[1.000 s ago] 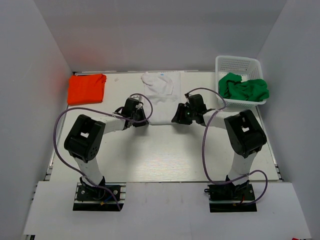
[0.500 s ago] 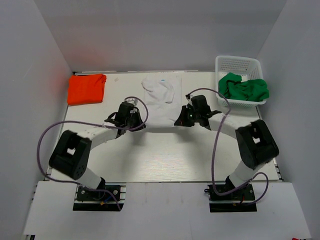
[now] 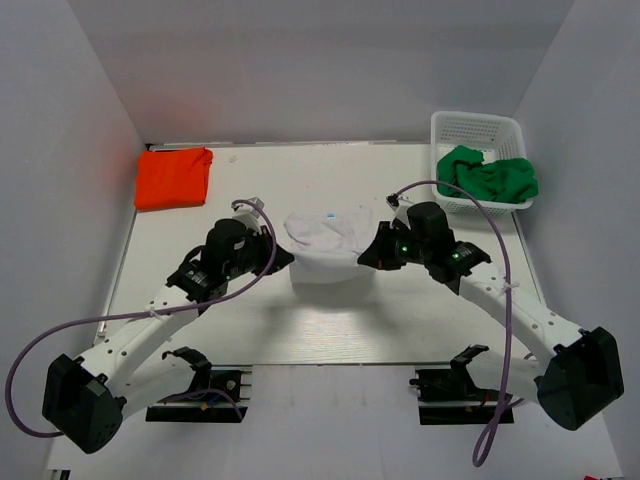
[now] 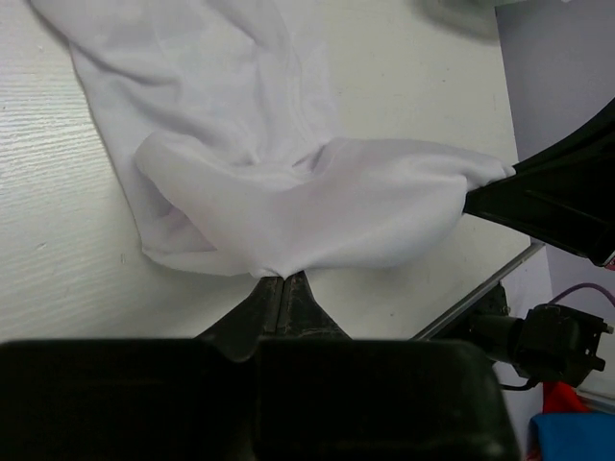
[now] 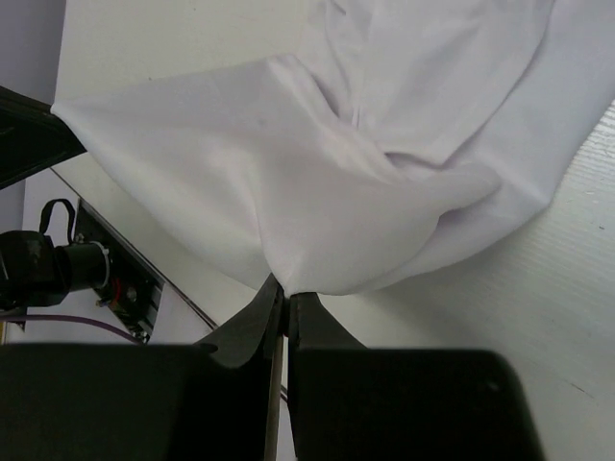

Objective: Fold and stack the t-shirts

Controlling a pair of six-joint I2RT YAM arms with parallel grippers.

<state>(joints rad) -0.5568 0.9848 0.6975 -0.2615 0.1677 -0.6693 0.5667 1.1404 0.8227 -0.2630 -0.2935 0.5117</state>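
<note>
White tabletop lies under both arms, with the folded orange shirt far left. Next, the left gripper is pinched tight on the white shirt, which sags mid-table across to the right gripper, clamped on its other edge. Far right, the green shirt is heaped in the basket.

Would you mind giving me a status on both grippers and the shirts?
Left gripper, right gripper: both shut on white cloth t-shirt, stretched between them. Bright orange t-shirt folded, far left; green t-shirt bunched in white plastic mesh basket. No obstruction.
</note>
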